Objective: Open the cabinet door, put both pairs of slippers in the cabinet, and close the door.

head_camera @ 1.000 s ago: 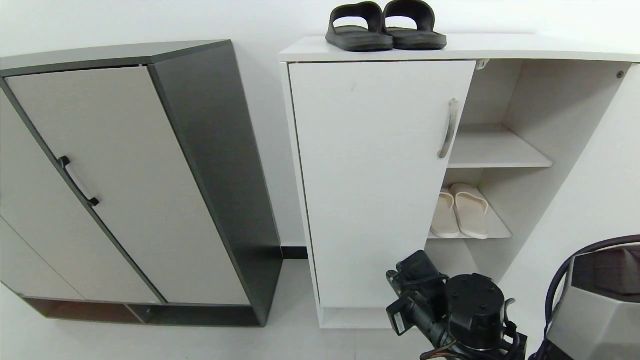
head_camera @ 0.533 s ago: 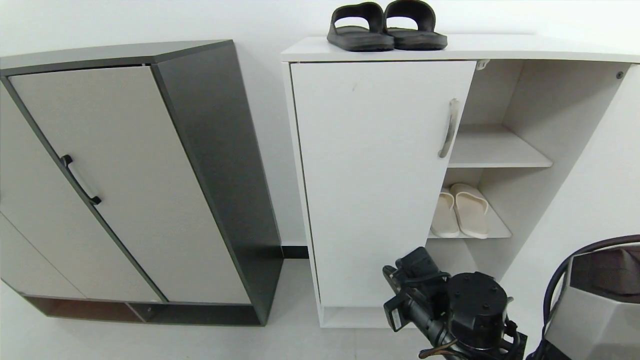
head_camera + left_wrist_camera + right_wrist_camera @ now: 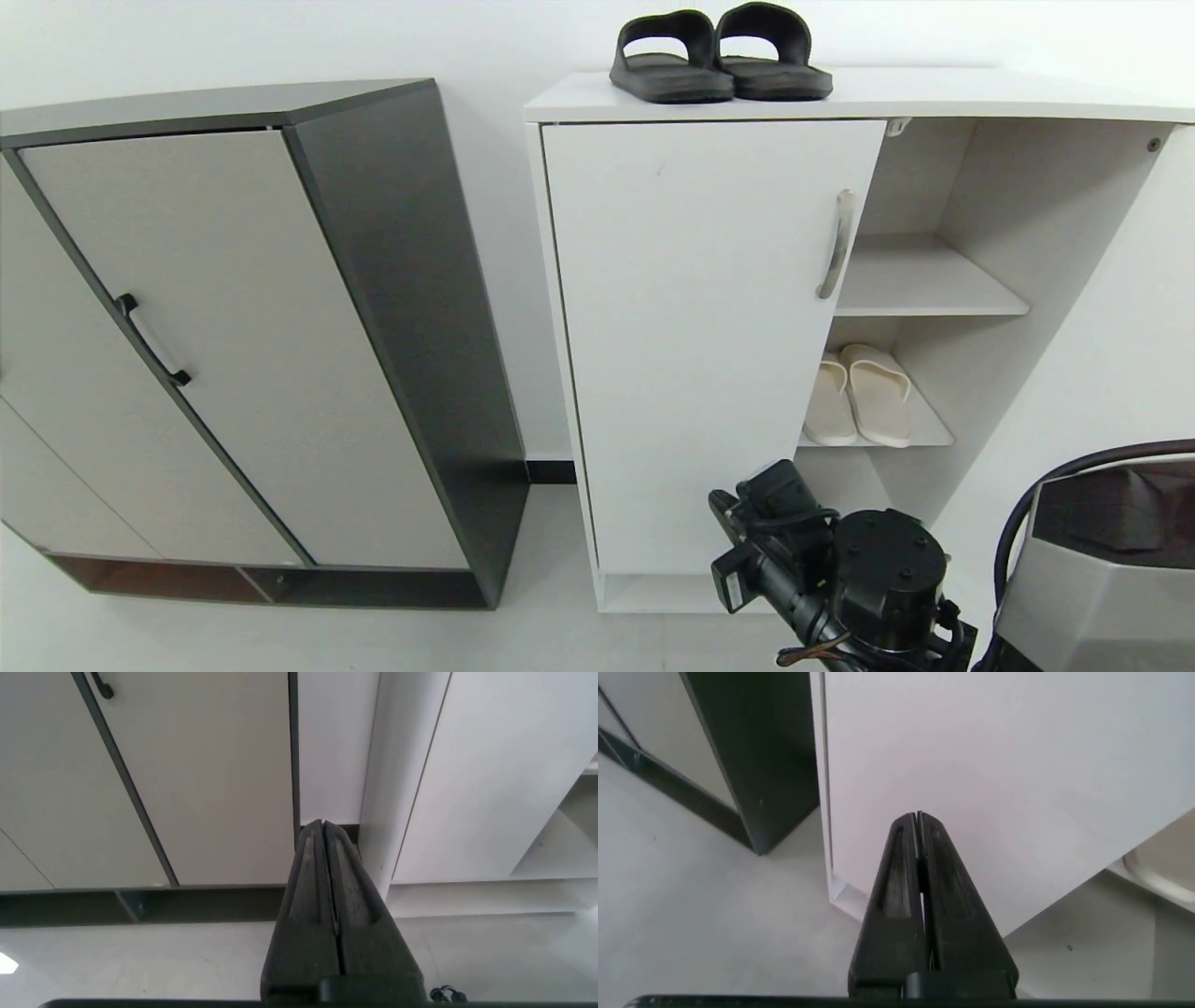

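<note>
beside the grey cabinet (image 3: 280,327), at its 3 o'clock, the white cabinet (image 3: 934,89) shows its left door (image 3: 691,355) closed; black slippers (image 3: 719,56) sit on top at 12 o'clock, cream slippers (image 3: 857,397) on the lower shelf (image 3: 929,431) at 4 o'clock; left jaws and right jaws pressed together.

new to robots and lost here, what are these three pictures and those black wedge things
This is a two-armed robot on wheels. The wide picture comes from its head camera, looking down at a white cabinet beside a dark grey cabinet; one arm shows at the bottom. The other two come from cameras on its wrists. The black wedges are the left end effector and the right end effector, both shut, holding nothing. On the white cabinet's top sit black slippers; cream slippers lie on a lower shelf in its open side.
</note>
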Available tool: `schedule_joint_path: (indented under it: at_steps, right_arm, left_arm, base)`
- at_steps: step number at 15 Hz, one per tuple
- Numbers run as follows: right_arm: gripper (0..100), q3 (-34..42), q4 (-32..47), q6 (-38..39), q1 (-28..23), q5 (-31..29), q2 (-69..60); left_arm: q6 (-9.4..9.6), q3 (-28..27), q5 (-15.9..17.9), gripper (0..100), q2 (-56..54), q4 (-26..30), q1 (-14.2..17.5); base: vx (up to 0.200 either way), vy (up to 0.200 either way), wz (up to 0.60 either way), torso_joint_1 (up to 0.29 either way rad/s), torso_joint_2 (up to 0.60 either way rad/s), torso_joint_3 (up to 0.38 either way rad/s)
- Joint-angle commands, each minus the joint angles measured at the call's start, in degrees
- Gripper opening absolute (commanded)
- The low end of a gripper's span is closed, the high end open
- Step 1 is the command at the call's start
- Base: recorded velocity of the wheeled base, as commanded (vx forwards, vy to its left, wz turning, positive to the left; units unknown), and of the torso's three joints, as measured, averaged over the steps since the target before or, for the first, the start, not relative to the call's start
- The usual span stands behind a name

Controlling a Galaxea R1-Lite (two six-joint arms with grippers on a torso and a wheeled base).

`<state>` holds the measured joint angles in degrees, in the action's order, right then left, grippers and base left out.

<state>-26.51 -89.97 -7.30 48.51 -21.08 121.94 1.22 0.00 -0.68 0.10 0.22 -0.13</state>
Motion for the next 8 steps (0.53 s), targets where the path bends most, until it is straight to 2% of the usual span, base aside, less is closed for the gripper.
schedule_joint_path:
  at_steps: [1, 3, 8]
  right_arm:
    - [0, -0.2, -0.03, 0.01, 0.01, -0.02, 0.93]
    - [0, -0.2, -0.03, 0.01, 0.01, 0.07, 1.02]
    - [0, -0.2, -0.03, 0.01, 0.01, -0.02, 1.02]
  left_arm:
    - [0.01, 0.0, -0.02, 0, 0.08, -0.04, -0.04]
    - [0.01, 0.0, -0.02, 0, 0.08, 0.04, -0.04]
    - [0.01, 0.0, -0.02, 0, 0.08, 0.04, 0.05]
  base:
    - [0.0, 0.0, 0.0, 0.007, -0.27, -0.286]
    - [0.0, 0.0, 0.0, 0.029, -0.15, -0.344]
    - [0.0, 0.0, 0.0, 0.072, -0.51, -0.362]
